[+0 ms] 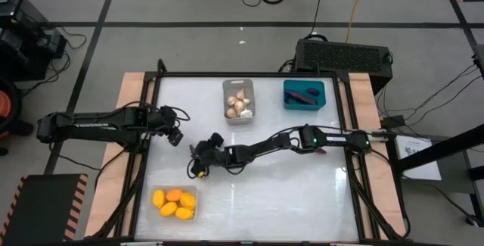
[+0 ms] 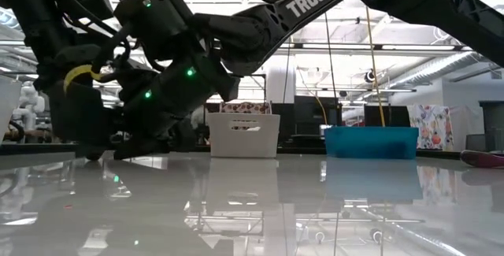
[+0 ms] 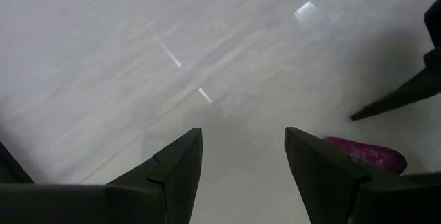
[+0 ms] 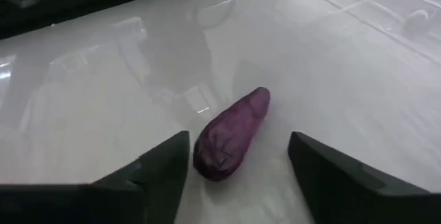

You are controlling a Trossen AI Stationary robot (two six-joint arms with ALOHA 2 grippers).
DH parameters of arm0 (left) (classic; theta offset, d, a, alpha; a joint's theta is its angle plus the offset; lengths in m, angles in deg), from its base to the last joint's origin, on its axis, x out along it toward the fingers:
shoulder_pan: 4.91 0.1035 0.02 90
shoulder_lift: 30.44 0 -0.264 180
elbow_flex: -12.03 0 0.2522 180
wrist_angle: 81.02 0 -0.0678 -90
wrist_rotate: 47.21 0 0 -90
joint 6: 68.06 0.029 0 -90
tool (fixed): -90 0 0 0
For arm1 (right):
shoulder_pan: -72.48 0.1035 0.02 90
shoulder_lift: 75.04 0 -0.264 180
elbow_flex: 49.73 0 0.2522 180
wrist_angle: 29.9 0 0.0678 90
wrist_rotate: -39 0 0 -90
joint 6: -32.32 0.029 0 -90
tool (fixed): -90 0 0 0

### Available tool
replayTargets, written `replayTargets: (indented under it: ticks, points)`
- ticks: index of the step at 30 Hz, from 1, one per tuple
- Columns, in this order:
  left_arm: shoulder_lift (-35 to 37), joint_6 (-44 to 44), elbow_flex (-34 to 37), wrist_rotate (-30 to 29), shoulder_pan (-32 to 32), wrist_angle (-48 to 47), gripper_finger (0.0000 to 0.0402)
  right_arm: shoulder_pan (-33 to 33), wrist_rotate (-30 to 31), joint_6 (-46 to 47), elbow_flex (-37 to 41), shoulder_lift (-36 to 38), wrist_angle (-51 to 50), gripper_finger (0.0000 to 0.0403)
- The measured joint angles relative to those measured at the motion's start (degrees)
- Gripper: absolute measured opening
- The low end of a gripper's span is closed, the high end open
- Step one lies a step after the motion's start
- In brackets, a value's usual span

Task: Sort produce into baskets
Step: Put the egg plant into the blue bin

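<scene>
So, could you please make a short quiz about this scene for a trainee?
1. True or false: the right gripper is open, with the eggplant on the table between its fingers.
2. Where is the garlic? A teal basket, B grey basket, C clear basket.
3. Fill in: the yellow fruits lie in the ____ basket.
Key: 1 true; 2 B; 3 clear basket. The left gripper waits open nearby.
</scene>
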Motion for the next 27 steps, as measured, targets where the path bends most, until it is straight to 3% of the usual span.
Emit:
replayTargets:
  ticks: [5, 14, 20, 27]
  points:
    - [-0.02, -0.17, 0.00, 1.78, 0.00, -0.02, 0.0215, -0.65, -2.14, 0.27, 0.06, 0.00, -0.37, 0.0177]
    - [-0.02, -1.44, 0.00, 1.40, -0.07, 0.00, 0.0215, -2.09, -17.08, 4.30, 0.12, 3.76, -9.90, 0.0046]
    - [-0.02, -1.42, 0.00, 0.95, -0.07, -0.04, 0.0215, -2.14, -23.96, -2.63, 0.31, 10.50, -26.77, 0.0026]
    - [0.00, -3.62, 0.00, -0.30, -0.13, -0.03, 0.0215, -4.66, -23.05, -13.22, 0.32, 19.68, -44.48, 0.0036]
